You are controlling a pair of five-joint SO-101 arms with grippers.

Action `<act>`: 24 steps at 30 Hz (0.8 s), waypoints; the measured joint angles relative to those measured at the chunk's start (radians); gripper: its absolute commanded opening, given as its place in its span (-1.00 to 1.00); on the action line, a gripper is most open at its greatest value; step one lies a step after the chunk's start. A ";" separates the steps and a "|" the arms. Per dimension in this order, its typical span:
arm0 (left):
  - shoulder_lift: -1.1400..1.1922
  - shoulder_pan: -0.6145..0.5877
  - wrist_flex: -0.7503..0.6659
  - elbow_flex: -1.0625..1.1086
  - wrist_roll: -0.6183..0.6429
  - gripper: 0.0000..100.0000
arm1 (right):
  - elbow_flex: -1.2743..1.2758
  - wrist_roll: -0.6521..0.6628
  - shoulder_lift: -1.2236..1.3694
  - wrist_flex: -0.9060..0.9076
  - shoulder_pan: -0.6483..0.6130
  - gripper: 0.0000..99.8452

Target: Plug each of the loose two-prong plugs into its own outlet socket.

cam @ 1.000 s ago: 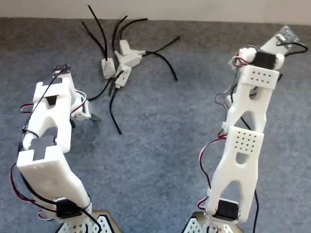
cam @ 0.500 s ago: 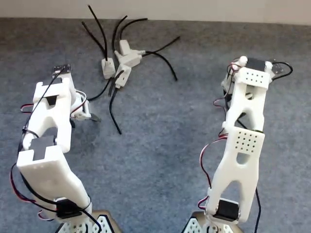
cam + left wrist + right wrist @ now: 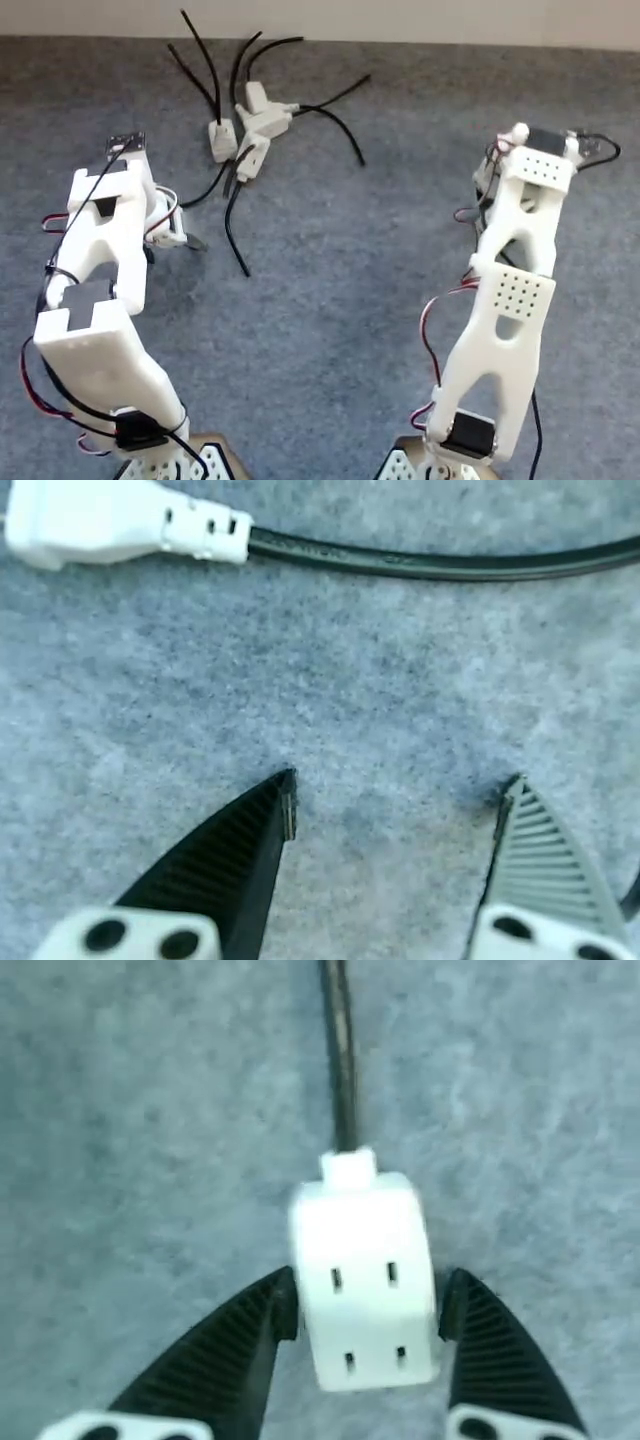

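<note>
right arm (image 3: 512, 245) drawn back, end effector (image 3: 368, 1298) open around outlet socket (image 3: 360, 1250)

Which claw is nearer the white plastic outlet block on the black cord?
Right. The right claw stands open around the white plastic outlet block. The left claw hangs open over bare grey carpet on the table's other side.

White outlet socket (image 3: 365, 1270), white plug (image 3: 110, 520), black cords (image 3: 440, 565), mottled grey carpet (image 3: 340, 300).

My white left arm (image 3: 100, 250) and right arm (image 3: 510, 290) flank the grey carpeted table (image 3: 340, 260); white plugs and sockets on black cords (image 3: 262, 122) cluster near its far edge.
</note>
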 measured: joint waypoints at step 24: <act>0.000 0.000 0.000 0.000 0.000 -0.38 | -0.133 0.135 -0.442 0.068 -0.304 -0.82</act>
